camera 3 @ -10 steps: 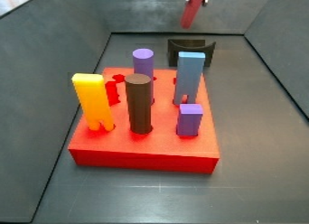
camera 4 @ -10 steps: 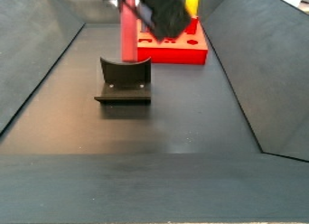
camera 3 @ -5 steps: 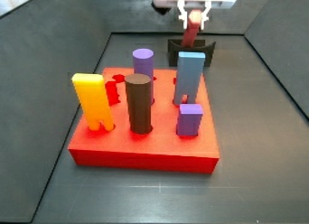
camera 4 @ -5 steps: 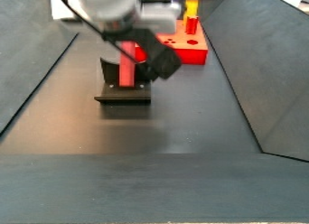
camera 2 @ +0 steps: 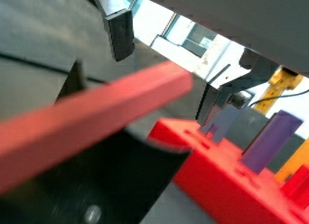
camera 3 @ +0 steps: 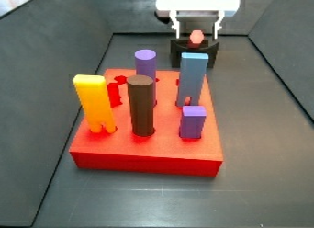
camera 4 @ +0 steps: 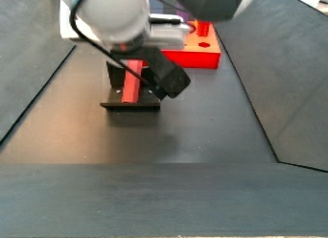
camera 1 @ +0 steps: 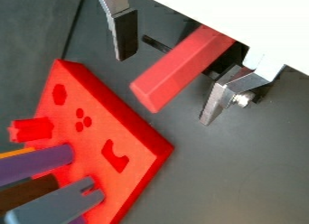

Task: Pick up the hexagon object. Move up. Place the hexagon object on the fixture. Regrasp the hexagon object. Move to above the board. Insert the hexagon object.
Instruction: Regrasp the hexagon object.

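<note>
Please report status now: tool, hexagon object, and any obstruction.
Tool at fixture, fingers apart. Hexagon object between them, not gripped. No obstruction seen.

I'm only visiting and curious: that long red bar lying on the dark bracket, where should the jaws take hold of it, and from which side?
Best guess: grip the red hexagon bar across its long flat sides, near the end away from the fixture, coming down from above. It lies tilted there, and the gripper already straddles it, jaws apart on either side, neither pad clearly touching.
</note>
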Available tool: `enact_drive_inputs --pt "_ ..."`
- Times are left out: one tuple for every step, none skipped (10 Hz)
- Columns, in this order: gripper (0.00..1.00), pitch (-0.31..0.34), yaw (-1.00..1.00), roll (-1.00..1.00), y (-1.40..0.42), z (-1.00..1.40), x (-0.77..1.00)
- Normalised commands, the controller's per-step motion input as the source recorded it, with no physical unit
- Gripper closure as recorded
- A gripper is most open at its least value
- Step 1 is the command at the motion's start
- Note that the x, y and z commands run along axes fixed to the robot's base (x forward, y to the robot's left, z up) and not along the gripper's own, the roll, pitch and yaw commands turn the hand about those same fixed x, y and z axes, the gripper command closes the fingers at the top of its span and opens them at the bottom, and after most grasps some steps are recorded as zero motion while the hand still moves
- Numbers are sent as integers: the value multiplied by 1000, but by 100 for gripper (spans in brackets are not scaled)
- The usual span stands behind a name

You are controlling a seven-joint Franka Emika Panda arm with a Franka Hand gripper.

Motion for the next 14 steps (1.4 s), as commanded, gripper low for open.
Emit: enact_drive_inputs --pt "0 -32 -6 -20 9 1000 -12" --pt "0 -13 21 18 4 1000 -25" --pt "0 -2 28 26 4 1000 -33" --pt "0 25 33 36 8 860 -36" --pt "0 44 31 39 9 679 -33" --pt "0 68 19 37 10 433 -29" --pt "0 85 8 36 13 249 -27" --pt "0 64 44 1000 -827 833 156" --pt "0 64 43 1000 -820 800 162" --pt "0 59 42 1000 -593 595 51" --pt "0 55 41 1000 -395 402 -6" --pt "0 52 41 1000 -193 183 -29" --pt "0 51 40 1000 -69 33 -17" --pt "0 52 40 1000 -46 34 -12"
